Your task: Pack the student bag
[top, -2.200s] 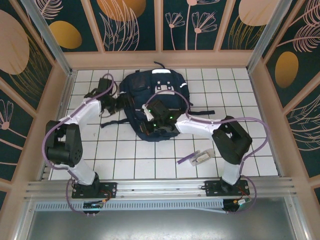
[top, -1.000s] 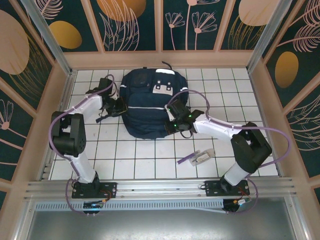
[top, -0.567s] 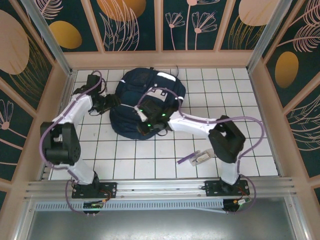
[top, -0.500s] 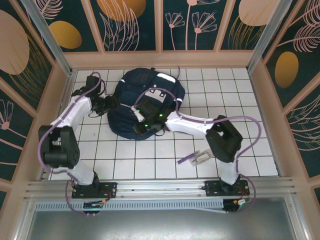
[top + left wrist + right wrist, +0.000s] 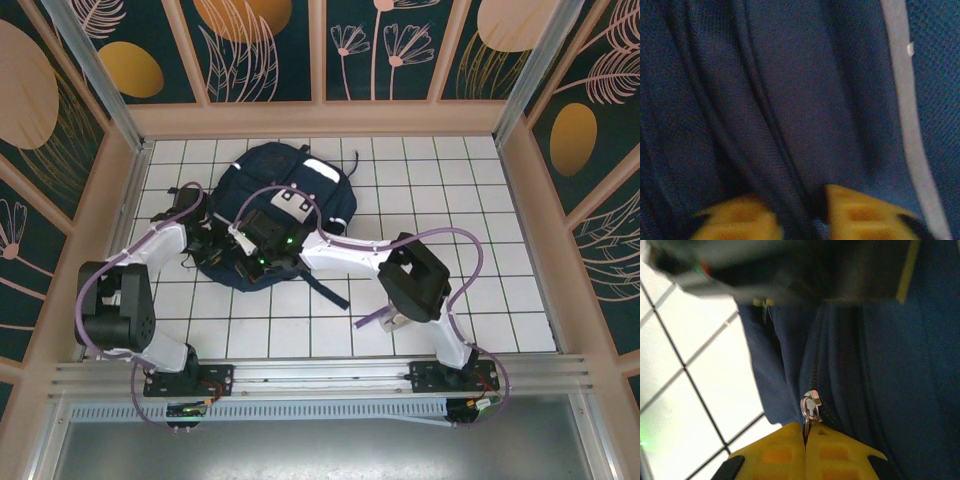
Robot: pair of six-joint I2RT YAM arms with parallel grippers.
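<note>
The student bag (image 5: 285, 195), navy with white stripes and a grey patch, lies on the tiled floor at the back left, turned at an angle. My right gripper (image 5: 256, 262) is at its near edge. In the right wrist view the yellow fingertips (image 5: 785, 452) are shut on the metal zipper pull (image 5: 810, 409) of a dark zip. My left gripper (image 5: 213, 243) is at the bag's left side. In the left wrist view its yellow fingers (image 5: 865, 215) pinch a fold of the blue fabric (image 5: 790, 125) beside a white stripe (image 5: 902, 100).
A purple pen (image 5: 372, 319) and a small pale case (image 5: 405, 314) lie on the tiles near the right arm's base. A dark strap (image 5: 328, 289) trails from the bag toward the front. Wooden walls (image 5: 125, 190) close in the floor on three sides.
The bag has slid and turned toward the left and nearer. My right gripper travelled left along its near edge with the zipper pull. My left gripper opened and shut again on the fabric.
</note>
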